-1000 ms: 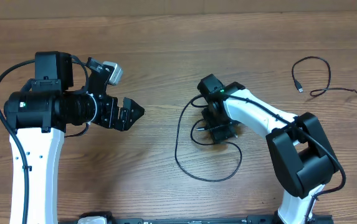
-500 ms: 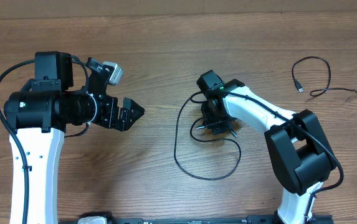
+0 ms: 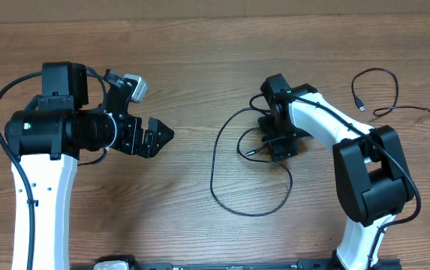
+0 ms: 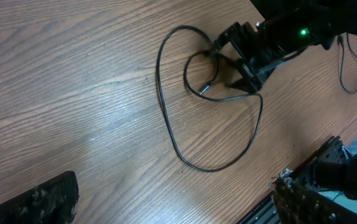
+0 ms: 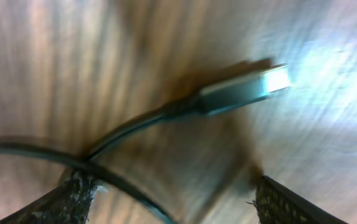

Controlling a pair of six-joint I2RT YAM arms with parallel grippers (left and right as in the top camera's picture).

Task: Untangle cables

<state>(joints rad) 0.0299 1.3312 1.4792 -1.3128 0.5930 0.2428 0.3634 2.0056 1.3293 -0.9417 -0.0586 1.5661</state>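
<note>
Cable position: the first cable [image 3: 212,174], a thin black cord, lies on the brown wood-grain table [image 3: 199,60] a little right of the middle. It makes one large open loop, with a smaller loop at its upper right, where the cord crosses itself. One free end shows close by the smaller loop: a small silver metal plug [image 5: 270,82] on a black sleeve, lying flat on the wood.

We record the second cable [image 3: 376,70], also a thin black cord with a small connector, at the far upper right of the table. It is well apart from the first cable, does not touch it, and runs out at the right edge of the overhead view.

The black two-finger right gripper [image 3: 278,146] sits low over the smaller loop. In the right wrist view its rough black fingers [image 5: 60,202] stand apart at the two lower corners, with the plug on the wood ahead of them. A run of cord passes at the tip of the left-hand finger; the view is blurred and we cannot tell whether they touch. The jaws are released and clamp nothing.

The black left gripper [image 3: 157,136] is well to the left of the large loop and points toward it. Its jaws are spread wide and are empty.

The white-and-black right arm [image 3: 327,131] shows a small green light [image 4: 303,32].
</note>
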